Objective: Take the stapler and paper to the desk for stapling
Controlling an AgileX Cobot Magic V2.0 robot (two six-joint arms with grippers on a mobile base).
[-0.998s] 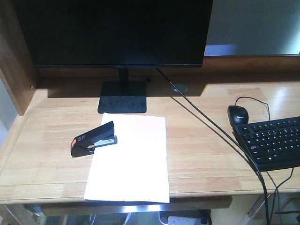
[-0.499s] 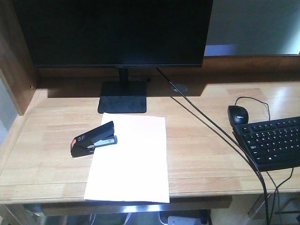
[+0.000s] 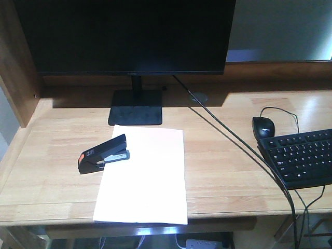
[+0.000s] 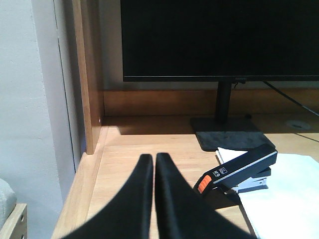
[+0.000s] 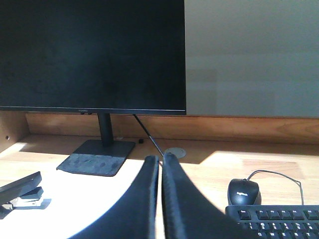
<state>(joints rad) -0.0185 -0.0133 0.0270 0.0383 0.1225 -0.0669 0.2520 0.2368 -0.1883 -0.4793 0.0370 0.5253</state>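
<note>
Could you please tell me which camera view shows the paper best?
The exterior front-facing view: the whole paper lies visible on the desk. The left wrist view shows only one corner beside the stapler; the right wrist view shows a glare-washed part.

One stapler (image 3: 103,154), one paper (image 3: 145,176), one monitor (image 3: 127,36), one mouse (image 3: 263,126), one keyboard (image 3: 301,157).

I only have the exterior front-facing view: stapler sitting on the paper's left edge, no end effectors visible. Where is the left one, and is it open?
Observer: In its wrist view the left end effector is shut and empty, hanging short of the stapler, which lies ahead to its right.
Operator: And the right one?
Observer: The right end effector is shut and empty too, aimed at the back of the desk, with the mouse off to its right.
</note>
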